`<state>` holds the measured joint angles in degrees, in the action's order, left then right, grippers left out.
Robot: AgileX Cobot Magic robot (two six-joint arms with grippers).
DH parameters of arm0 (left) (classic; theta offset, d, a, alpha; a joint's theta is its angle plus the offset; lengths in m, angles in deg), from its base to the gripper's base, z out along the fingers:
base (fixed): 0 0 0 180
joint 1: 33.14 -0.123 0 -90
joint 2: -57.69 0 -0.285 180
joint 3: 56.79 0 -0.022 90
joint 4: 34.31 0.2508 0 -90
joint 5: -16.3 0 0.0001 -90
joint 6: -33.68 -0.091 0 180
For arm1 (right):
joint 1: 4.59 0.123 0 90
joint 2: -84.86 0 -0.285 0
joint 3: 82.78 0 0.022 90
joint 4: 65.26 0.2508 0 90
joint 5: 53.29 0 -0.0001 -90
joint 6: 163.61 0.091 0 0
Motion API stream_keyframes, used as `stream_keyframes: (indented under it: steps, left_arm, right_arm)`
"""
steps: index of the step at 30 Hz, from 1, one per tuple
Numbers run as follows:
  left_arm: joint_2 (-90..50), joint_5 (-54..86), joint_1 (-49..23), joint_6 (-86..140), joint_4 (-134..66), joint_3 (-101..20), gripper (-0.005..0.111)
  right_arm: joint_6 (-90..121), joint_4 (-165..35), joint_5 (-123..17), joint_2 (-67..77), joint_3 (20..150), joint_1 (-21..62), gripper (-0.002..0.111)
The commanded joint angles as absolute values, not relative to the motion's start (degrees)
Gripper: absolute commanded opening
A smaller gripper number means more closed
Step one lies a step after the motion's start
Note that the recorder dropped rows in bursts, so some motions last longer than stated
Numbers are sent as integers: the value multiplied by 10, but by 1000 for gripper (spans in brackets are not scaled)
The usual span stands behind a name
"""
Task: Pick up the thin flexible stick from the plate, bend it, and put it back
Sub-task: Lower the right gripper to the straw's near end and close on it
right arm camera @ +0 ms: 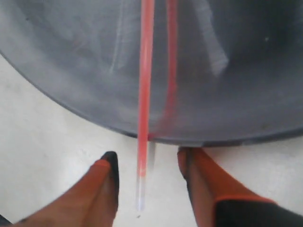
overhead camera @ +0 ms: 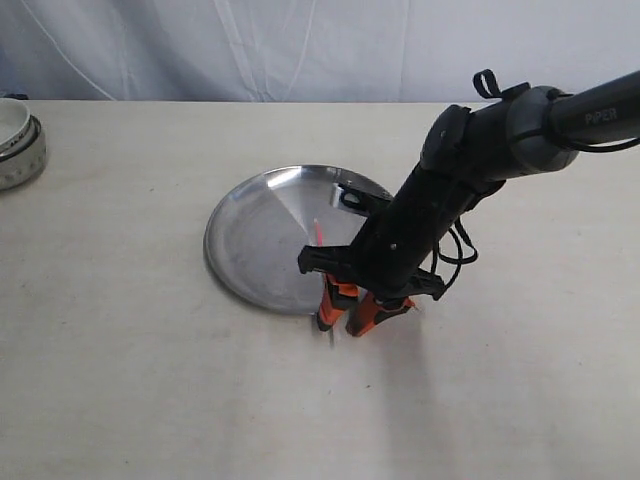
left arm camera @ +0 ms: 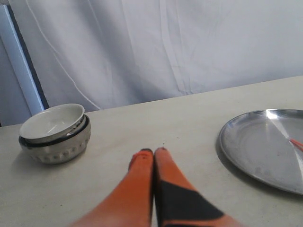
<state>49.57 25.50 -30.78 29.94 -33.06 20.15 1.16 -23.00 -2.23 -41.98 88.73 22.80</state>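
Note:
The silver plate [overhead camera: 255, 230] lies mid-table. The thin red-orange stick [right arm camera: 144, 94] rests on it, and its pale end pokes out over the near rim onto the table. In the exterior view only a short piece of the stick [overhead camera: 318, 232] shows above the arm. My right gripper [right arm camera: 147, 163] is open and low at that rim, one finger on each side of the stick's overhanging end, not touching it. In the exterior view the right gripper [overhead camera: 343, 322] points down at the plate's near edge. My left gripper [left arm camera: 152, 152] is shut and empty, off to the side of the plate [left arm camera: 255, 142].
A small white bowl [overhead camera: 18, 140] sits in a patterned outer bowl at the far left edge of the table, also seen as the bowl [left arm camera: 54, 130] in the left wrist view. A white cloth hangs behind the table. The tabletop is beige.

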Motion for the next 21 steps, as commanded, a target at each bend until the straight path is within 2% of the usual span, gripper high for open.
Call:
stream_keyframes:
  steps: [1,14,16,21]
  left_arm:
    - [499,249,-307,302,-336,204,0]
    - [499,249,-307,302,-336,204,0]
    - [499,249,-307,302,-336,204,0]
    - [499,249,-307,302,-336,204,0]
  right_arm:
    - [11,-221,-26,-424,887,229,45]
    - [12,-214,-43,-424,887,229,44]
    - [12,-214,-43,-424,887,229,39]
    - [12,-214,-43,-424,887,229,16]
